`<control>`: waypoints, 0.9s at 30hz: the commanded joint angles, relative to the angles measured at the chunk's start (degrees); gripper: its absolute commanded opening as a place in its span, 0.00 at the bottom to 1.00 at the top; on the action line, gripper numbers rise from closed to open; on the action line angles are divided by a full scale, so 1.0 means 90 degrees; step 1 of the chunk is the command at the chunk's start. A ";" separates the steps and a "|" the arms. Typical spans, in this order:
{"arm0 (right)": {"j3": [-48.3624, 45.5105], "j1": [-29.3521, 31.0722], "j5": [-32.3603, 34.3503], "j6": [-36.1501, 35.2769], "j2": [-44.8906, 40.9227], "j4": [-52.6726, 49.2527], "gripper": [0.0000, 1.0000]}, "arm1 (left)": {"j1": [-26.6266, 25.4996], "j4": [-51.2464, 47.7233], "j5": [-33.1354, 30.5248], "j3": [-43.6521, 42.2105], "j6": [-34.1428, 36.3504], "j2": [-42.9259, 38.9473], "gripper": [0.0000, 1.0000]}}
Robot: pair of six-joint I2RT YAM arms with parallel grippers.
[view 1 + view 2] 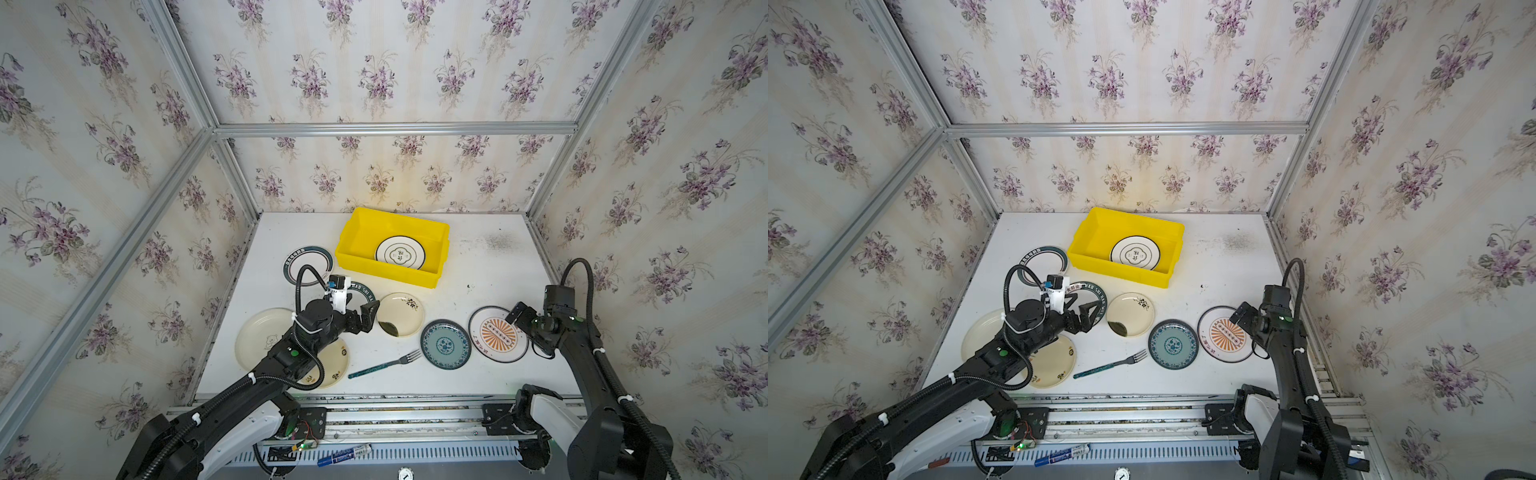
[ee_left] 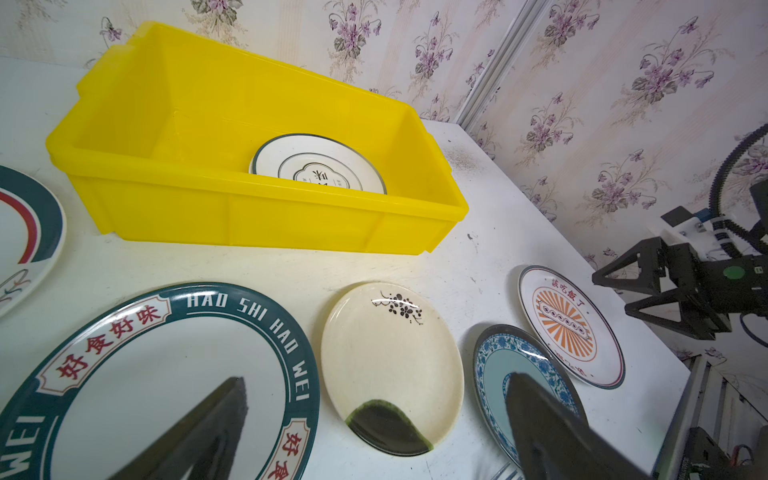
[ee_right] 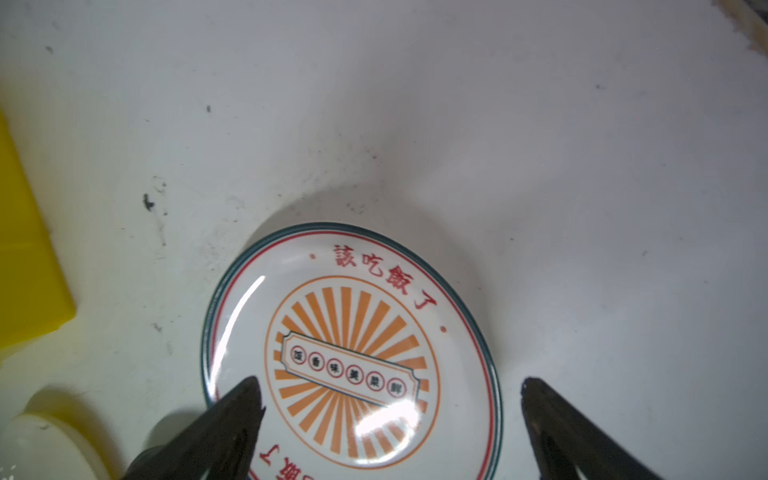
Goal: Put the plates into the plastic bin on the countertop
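In both top views, the plastic bin (image 1: 386,276) is at twelve o'clock on the countertop (image 1: 478,270), with one plate (image 1: 400,253) inside (others lie outside). Left wrist: left gripper (image 2: 376,378) spread above loose plates (image 2: 395,332). Right wrist: right gripper (image 3: 390,380) spread over sunburst plate (image 3: 353,353).

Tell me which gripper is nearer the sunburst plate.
Right. The right gripper hovers over the sunburst plate; the left gripper is beyond the teal plate, near the cream blossom plate.
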 commanded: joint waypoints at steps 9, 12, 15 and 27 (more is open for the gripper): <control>-0.0411 -0.0001 -0.0305 0.0645 0.0152 -0.0570 0.99 | 0.0008 0.0072 -0.0097 0.0063 0.0102 0.0010 1.00; -0.0566 -0.0001 -0.0420 0.0693 0.0165 -0.0337 0.99 | 0.0008 0.0070 -0.0108 0.0068 0.0101 0.0012 1.00; -0.0714 0.0004 -0.0521 0.0841 0.0205 -0.0145 0.99 | 0.0003 0.0073 -0.0098 0.0070 0.0099 0.0031 1.00; -0.1374 0.0004 -0.0573 0.1458 -0.0056 0.0450 0.72 | 0.0008 0.0052 -0.0054 0.0122 0.0111 0.0173 1.00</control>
